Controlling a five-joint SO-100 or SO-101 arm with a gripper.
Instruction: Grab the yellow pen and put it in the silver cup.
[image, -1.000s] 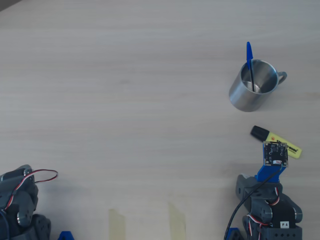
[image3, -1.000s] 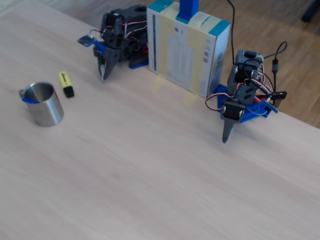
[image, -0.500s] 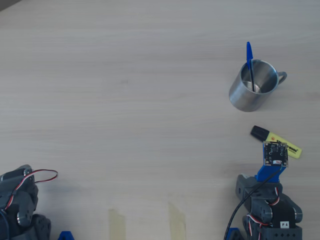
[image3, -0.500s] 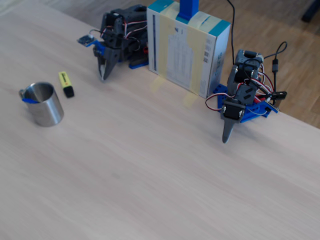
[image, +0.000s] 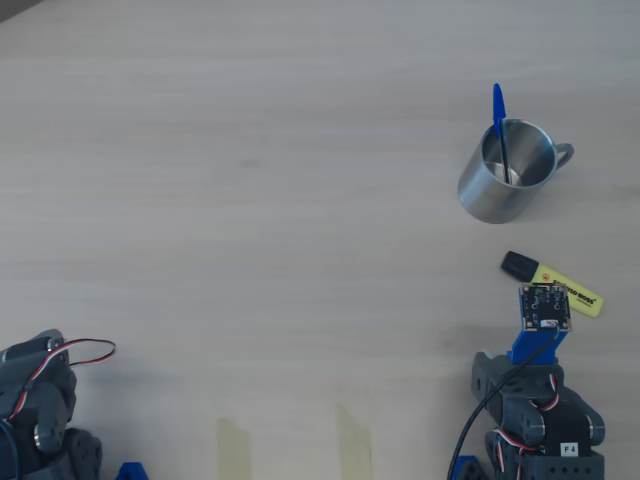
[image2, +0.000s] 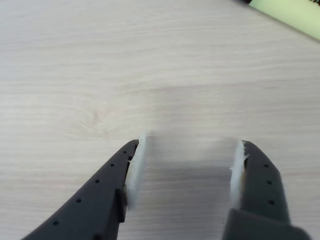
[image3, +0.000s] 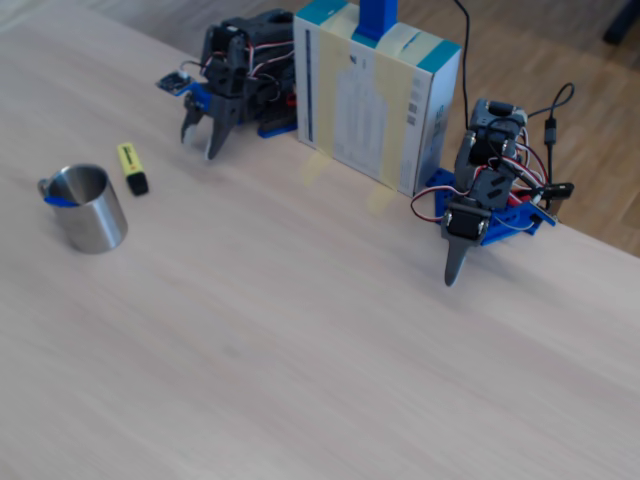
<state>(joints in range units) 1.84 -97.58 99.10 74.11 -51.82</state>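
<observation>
The pen (image: 553, 283) lies flat on the counter (image: 250, 200), untouched, its black cap toward the cup (image: 505, 183) and its yellow barrel running away to the right in the overhead view. It sits just near of the cup, apart from it. In the fixed view the pen (image3: 131, 167) is right of the cup (image3: 88, 209) and left of your gripper (image3: 198, 141).

You are at the reach step: nothing is grabbed yet. The fingers (image2: 134, 170) stand apart and empty over bare counter, and in the wrist view only an end of the pen (image2: 295, 15) shows, at the far right corner. So the gripper (image2: 187, 170) is short of it and off to the left.

Next, I judge, you need to carry the gripper forward and to the right in the wrist view until the barrel lies between the fingers, turn the wrist so they cross the barrel rather than run along it, then lower and close.

Mind the cup later: a blue ballpoint (image: 498, 125) already stands in it, leaning on the far rim, so drop the pen into the free side.
</observation>
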